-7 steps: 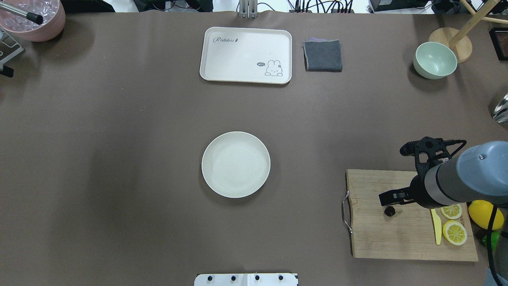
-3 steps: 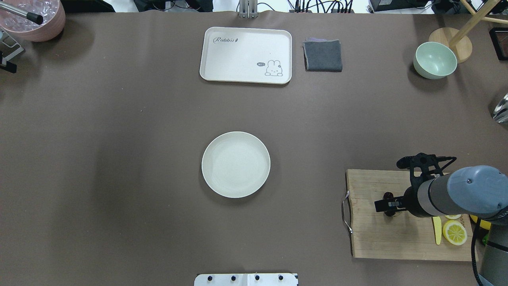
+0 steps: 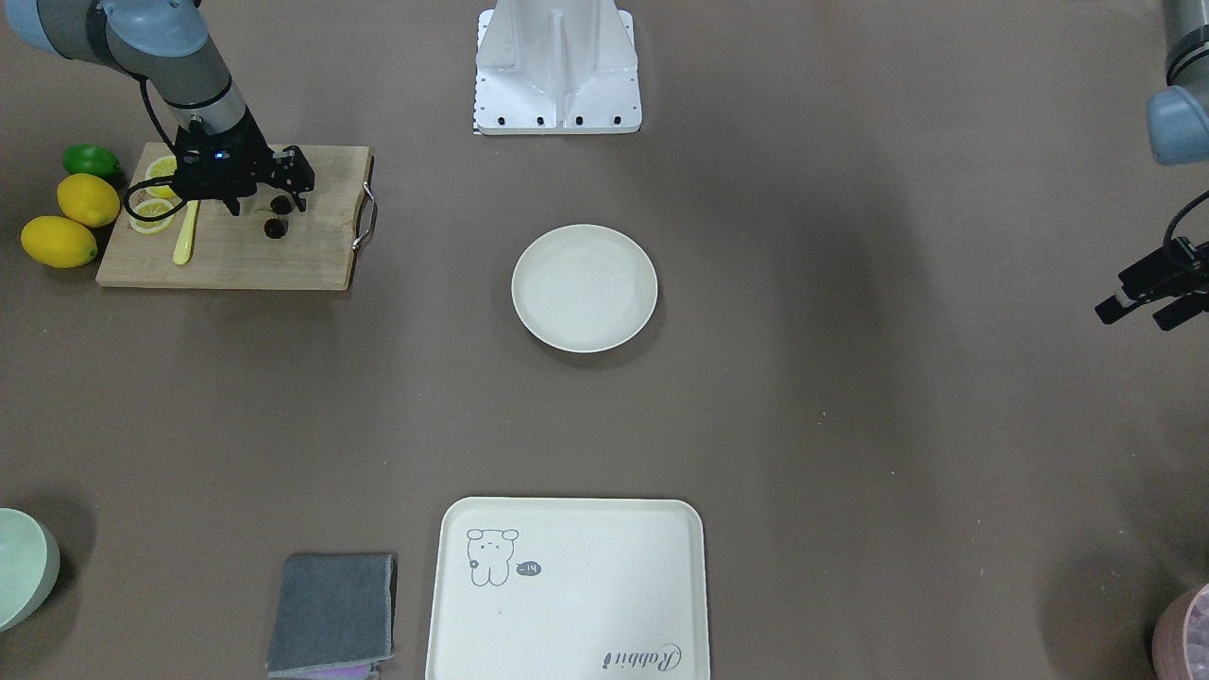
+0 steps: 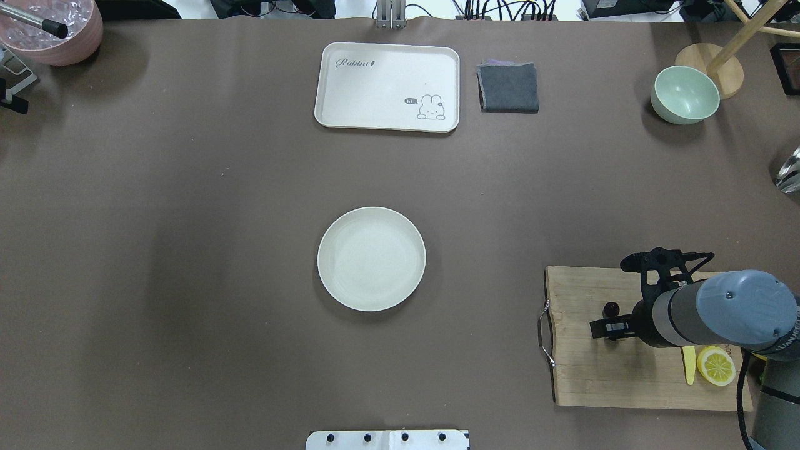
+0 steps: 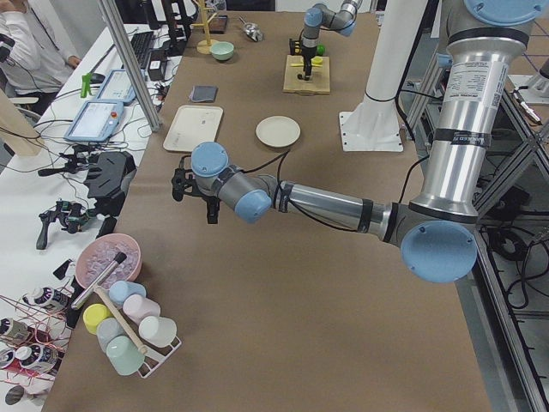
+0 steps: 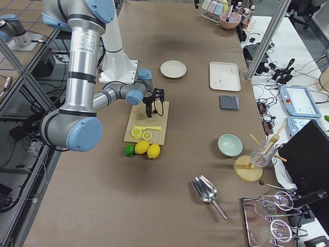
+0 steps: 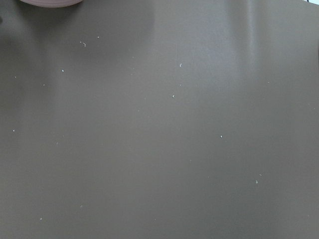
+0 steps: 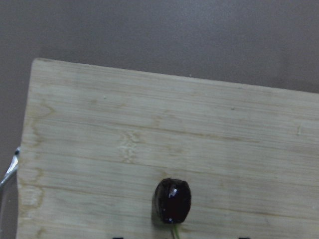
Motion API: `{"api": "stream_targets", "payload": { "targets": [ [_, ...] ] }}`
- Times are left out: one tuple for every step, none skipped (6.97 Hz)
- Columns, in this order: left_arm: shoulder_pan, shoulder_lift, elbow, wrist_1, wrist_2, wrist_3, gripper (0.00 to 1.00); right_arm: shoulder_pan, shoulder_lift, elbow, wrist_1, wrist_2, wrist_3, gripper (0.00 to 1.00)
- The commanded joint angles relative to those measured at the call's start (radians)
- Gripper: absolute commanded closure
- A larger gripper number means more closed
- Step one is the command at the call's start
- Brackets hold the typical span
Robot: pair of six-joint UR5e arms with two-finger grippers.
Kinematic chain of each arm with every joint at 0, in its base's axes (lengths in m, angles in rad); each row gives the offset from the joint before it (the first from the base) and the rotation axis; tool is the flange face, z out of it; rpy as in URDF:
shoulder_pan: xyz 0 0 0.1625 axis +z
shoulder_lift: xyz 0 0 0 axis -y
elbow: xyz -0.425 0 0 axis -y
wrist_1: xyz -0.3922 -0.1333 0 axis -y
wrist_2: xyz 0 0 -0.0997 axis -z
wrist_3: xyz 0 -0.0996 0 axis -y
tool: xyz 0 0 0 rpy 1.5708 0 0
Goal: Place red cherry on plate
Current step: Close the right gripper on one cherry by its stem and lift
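Observation:
The red cherry pair lies on the wooden cutting board. One dark cherry shows clear of the gripper, its stem running back under it. The other cherry sits between the fingers of my right gripper, which hangs low over the board with its jaws apart and holds nothing. The off-white plate is empty at the table's middle, far left of the board. My left gripper hovers open at the table's far left edge.
On the board lie two lemon slices and a yellow knife. Two lemons and a lime sit beside it. At the back are the rabbit tray, a grey cloth and a green bowl.
My right gripper has drawn back toward the robot and come lower over the board, uncovering the far cherry and covering the near one. The plate has not moved.

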Motion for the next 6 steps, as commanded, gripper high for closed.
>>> {"api": "stream_targets", "payload": {
  "targets": [
    [0.0, -0.001, 0.003, 0.0, 0.001, -0.001, 0.02, -0.005, 0.0, 0.001, 0.001, -0.003, 0.016, 0.72],
    [0.0, -0.001, 0.003, 0.0, 0.0, 0.0, 0.02, -0.008, 0.003, 0.002, 0.001, -0.003, 0.045, 1.0],
    [0.0, -0.001, 0.003, 0.0, 0.0, -0.001, 0.02, -0.008, 0.006, 0.007, 0.0, -0.001, 0.045, 1.0],
    [0.0, -0.001, 0.003, 0.0, 0.0, -0.001, 0.02, -0.007, 0.006, 0.028, 0.0, 0.01, 0.045, 1.0],
    [0.0, -0.001, 0.006, 0.0, 0.0, 0.0, 0.02, 0.002, 0.002, 0.056, -0.01, 0.023, 0.045, 1.0],
    [0.0, -0.001, 0.006, 0.001, 0.0, 0.0, 0.02, 0.036, 0.002, 0.068, -0.013, 0.057, 0.045, 1.0]
  ]
}}
